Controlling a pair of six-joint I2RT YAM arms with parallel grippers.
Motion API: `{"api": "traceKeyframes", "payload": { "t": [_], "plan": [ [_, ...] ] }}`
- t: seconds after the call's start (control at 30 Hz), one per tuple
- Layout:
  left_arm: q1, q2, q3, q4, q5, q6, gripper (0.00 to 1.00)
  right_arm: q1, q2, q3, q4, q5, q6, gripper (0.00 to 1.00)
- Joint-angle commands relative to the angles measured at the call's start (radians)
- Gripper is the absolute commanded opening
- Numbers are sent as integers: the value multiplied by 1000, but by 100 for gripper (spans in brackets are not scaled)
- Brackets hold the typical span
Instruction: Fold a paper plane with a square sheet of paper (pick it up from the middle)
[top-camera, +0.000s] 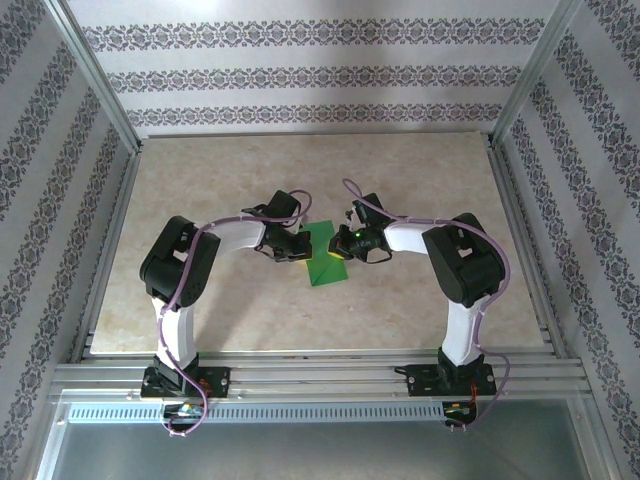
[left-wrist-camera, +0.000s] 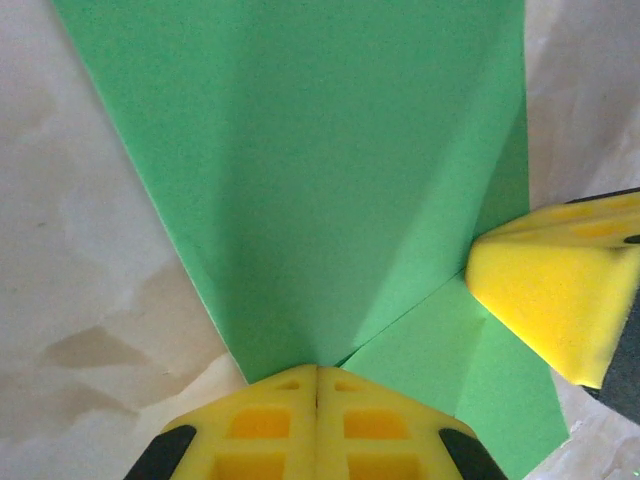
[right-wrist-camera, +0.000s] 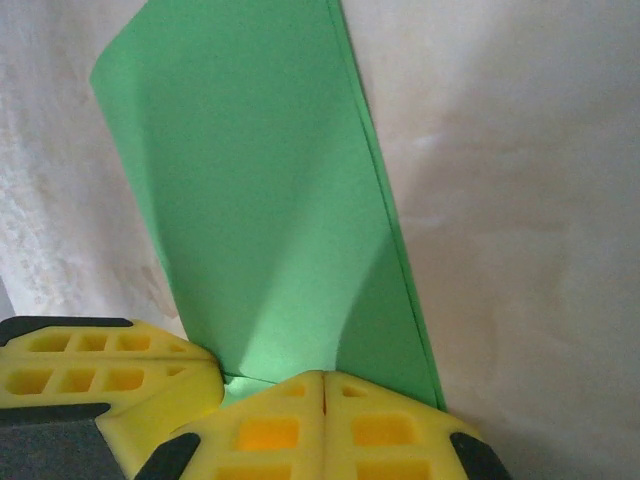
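The square sheet of paper is bright green, folded and creased, and lies at the table's middle between both grippers. My left gripper is at its left edge and my right gripper at its right edge. In the left wrist view the left gripper is shut, its yellow tips touching the paper where two creases meet; the right gripper's fingers rest on the paper's right side. In the right wrist view the right gripper is shut against the paper, a flap rising beyond it. Both grippers seem to be pinching the paper.
The beige marbled table has patterned walls on three sides and metal frame posts at the corners. An aluminium rail with both arm bases runs along the near edge. The left gripper's fingers sit close beside the right gripper.
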Motion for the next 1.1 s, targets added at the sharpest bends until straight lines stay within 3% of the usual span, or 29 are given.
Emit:
{"api": "traceKeyframes", "payload": {
  "t": [0.0,0.3,0.63,1.07],
  "plan": [
    [-11,67,-11,-109,-88,72,0,17,29,10,-21,-6,9,3],
    [-10,32,-23,-106,-83,58,0,16,39,-19,-24,12,33,3],
    [-10,41,-61,-90,-91,48,0,28,-84,18,-5,-63,18,3],
    [-10,44,-56,-93,-93,44,0,42,-12,-5,10,-59,35,3]
  ]
}}
